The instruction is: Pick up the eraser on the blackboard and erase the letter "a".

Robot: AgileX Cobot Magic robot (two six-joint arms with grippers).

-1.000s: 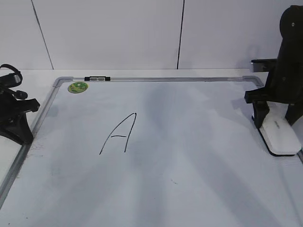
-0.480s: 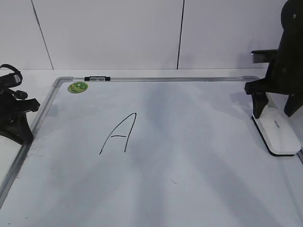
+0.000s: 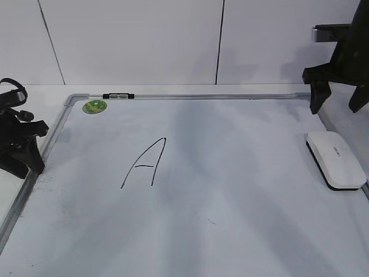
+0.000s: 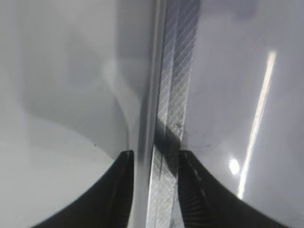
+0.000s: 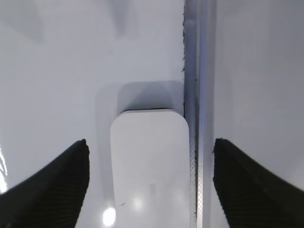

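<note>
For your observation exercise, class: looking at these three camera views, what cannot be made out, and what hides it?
- Exterior view: the right tool is cut off by the right and top edges.
- Exterior view: the small grey logo on the flat white plastic eraser is too small to read.
- Right wrist view: the eraser's near end is cut off by the bottom edge.
- Left wrist view: blurred; the board's silver metal frame shows.
</note>
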